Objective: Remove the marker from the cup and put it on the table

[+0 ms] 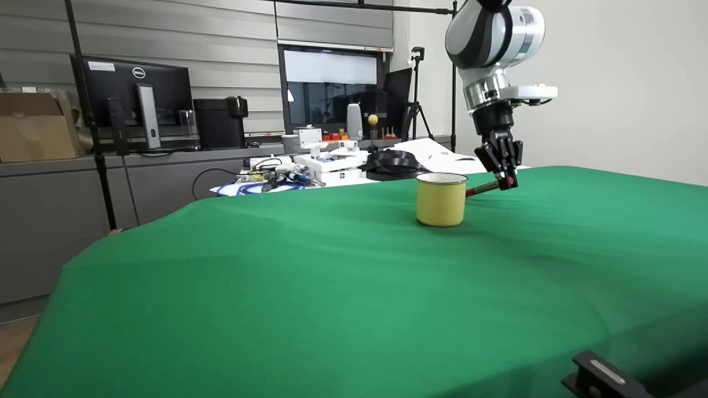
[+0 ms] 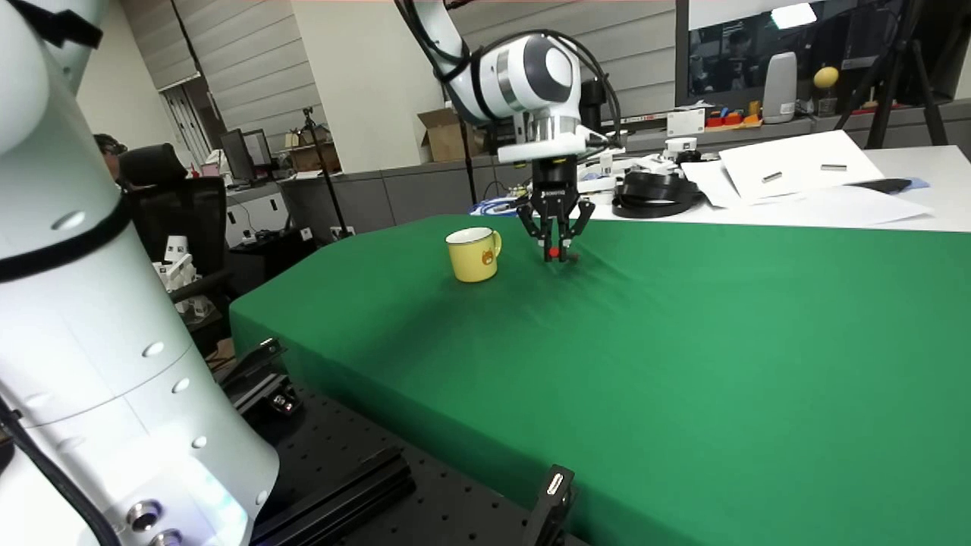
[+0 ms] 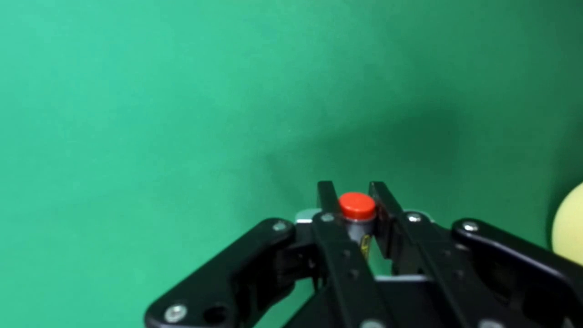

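The yellow cup (image 1: 441, 203) stands upright on the green table (image 1: 310, 287). It also shows in an exterior view (image 2: 472, 256) and at the right edge of the wrist view (image 3: 570, 223). My gripper (image 1: 506, 182) is beside the cup, low over the cloth, fingers pointing down. In the wrist view the gripper (image 3: 351, 187) is shut on the marker (image 3: 360, 230), near its red end. The marker has a grey body (image 1: 484, 188) and lies outside the cup, tilted, its far end low. I cannot tell whether that end touches the cloth. The cup's inside is mostly hidden.
A white desk (image 2: 929, 178) with papers, cables and a black coil (image 2: 658, 191) stands behind the table. A tripod (image 1: 416, 99) stands behind too. The robot's white base (image 2: 114, 364) and black clamps (image 2: 552, 493) are at the table's near edge.
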Motion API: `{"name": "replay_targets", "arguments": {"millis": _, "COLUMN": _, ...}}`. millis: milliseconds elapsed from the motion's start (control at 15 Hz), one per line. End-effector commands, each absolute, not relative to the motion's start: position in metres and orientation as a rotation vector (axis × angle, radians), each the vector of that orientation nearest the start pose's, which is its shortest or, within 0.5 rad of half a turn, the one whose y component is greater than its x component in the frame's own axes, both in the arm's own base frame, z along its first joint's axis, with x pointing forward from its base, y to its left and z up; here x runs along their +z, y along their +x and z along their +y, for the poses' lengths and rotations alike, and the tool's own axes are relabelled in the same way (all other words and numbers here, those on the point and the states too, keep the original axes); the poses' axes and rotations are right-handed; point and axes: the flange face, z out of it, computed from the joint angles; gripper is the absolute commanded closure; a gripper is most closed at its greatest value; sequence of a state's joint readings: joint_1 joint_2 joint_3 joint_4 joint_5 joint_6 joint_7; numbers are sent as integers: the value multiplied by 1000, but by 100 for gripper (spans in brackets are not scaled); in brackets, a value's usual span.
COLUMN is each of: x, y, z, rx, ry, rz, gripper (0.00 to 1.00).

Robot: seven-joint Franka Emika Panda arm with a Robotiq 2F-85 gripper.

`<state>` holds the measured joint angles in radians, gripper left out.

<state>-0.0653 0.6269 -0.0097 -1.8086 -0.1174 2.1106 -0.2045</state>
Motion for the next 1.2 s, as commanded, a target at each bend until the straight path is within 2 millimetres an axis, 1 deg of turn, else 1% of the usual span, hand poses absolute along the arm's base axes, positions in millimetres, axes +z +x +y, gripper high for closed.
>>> {"name": "replay_targets", "arguments": {"millis": 0, "x": 154, "y": 607, "z": -44, "rx": 570, "ry": -3127, "rz": -284, "gripper": 53}}
{"name": "replay_targets", "arguments": {"millis": 67, "x": 159, "y": 608, "z": -42, "rx": 571, "ry": -3131, "rz": -308, "gripper": 52}}
{"name": "replay_targets", "arguments": {"millis": 133, "x": 165, "y": 609, "z": -41, "rx": 569, "ry": -3130, "rz": -310, "gripper": 47}}
{"name": "replay_targets", "arguments": {"millis": 200, "x": 173, "y": 610, "z": -40, "rx": 562, "ry": -3126, "rz": -317, "gripper": 39}}
{"name": "replay_targets", "arguments": {"millis": 333, "x": 200, "y": 613, "z": -37, "rx": 544, "ry": -3129, "rz": -331, "gripper": 27}}
{"name": "replay_targets", "arguments": {"millis": 533, "x": 251, "y": 611, "z": -39, "rx": 545, "ry": -3118, "rz": -357, "gripper": 5}}
{"name": "replay_targets", "arguments": {"millis": 667, "x": 276, "y": 605, "z": -40, "rx": 591, "ry": -3084, "rz": -404, "gripper": 0}}
{"name": "replay_targets", "arguments": {"millis": 733, "x": 281, "y": 600, "z": -40, "rx": 647, "ry": -3051, "rz": -452, "gripper": 0}}
{"name": "replay_targets", "arguments": {"millis": 800, "x": 267, "y": 607, "z": -39, "rx": 603, "ry": -3097, "rz": -417, "gripper": 0}}
{"name": "replay_targets", "arguments": {"millis": 867, "x": 275, "y": 606, "z": -39, "rx": 606, "ry": -3094, "rz": -427, "gripper": 0}}
{"name": "replay_targets", "arguments": {"millis": 933, "x": 276, "y": 606, "z": -39, "rx": 601, "ry": -3095, "rz": -428, "gripper": 0}}
{"name": "replay_targets", "arguments": {"millis": 1133, "x": 265, "y": 606, "z": -39, "rx": 612, "ry": -3091, "rz": -431, "gripper": 0}}
